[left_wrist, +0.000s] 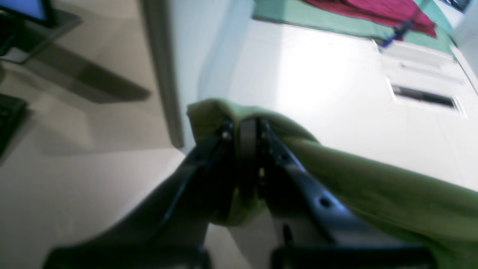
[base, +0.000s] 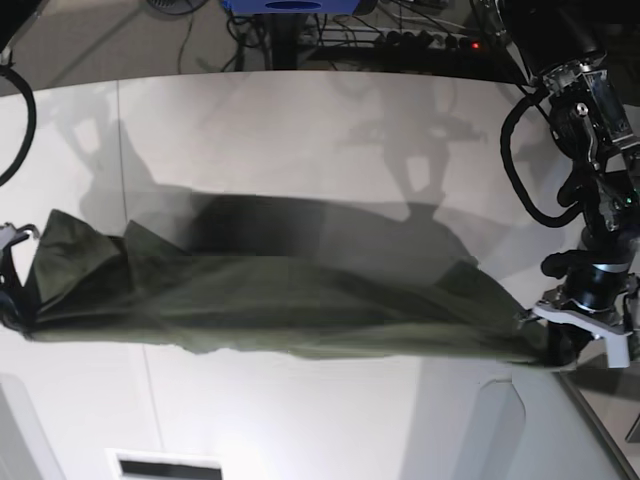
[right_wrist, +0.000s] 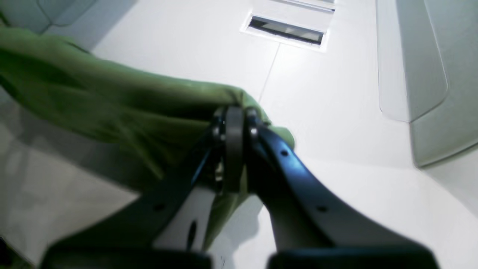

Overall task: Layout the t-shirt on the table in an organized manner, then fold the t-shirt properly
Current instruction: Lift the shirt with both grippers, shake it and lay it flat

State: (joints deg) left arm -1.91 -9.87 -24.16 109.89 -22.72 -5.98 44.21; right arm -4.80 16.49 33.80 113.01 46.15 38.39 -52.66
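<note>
The olive-green t-shirt [base: 290, 300] is stretched in a wide, wrinkled band across the white table [base: 300, 130], casting a shadow behind it. My left gripper [base: 556, 348], at the right of the base view, is shut on one end of the cloth. In the left wrist view its jaws [left_wrist: 244, 125] pinch a bunched fold of t-shirt [left_wrist: 373, 179]. My right gripper [base: 14, 300], at the base view's left edge, is shut on the other end. The right wrist view shows that gripper [right_wrist: 233, 114] clamped on t-shirt [right_wrist: 93, 97] fabric above the table [right_wrist: 336, 93].
A rectangular slot [base: 165, 467] is set into the table near its front edge. Cables and a blue object [base: 290, 5] lie beyond the far edge. Red cloth [left_wrist: 373, 11] shows on the table and a monitor [left_wrist: 22, 9] off it. A grey panel [right_wrist: 429, 93] sits at the right.
</note>
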